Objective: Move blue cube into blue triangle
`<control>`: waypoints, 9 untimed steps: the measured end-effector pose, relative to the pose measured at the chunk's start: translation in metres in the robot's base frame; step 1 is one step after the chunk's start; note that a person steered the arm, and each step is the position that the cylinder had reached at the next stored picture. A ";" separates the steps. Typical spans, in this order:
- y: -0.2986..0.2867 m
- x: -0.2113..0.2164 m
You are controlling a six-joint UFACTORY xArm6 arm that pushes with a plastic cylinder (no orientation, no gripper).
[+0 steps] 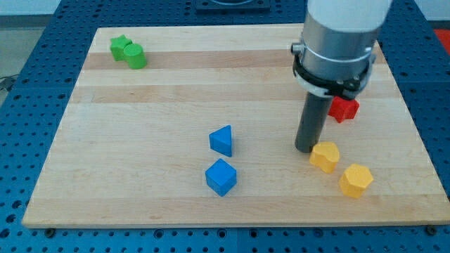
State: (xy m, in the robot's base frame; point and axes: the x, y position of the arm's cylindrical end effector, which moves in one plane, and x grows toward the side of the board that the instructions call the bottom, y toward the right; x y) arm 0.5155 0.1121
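Note:
The blue cube (221,176) lies on the wooden board (140,140) below the middle. The blue triangle (221,140) lies just above it, a small gap between them. My tip (305,149) rests on the board well to the view's right of both blue blocks, about level with the triangle. It stands right next to a yellow block (325,156), at that block's upper left.
A second yellow block (356,180) lies to the lower right of the first. A red block (344,108) sits behind the rod at the right. Two green blocks (128,52) lie together at the board's top left corner.

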 end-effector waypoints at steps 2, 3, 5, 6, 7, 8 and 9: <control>0.008 0.019; -0.002 0.010; -0.019 0.008; -0.020 0.008; -0.028 0.015; -0.052 0.041; -0.065 0.054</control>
State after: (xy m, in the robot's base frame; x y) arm 0.5693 0.0474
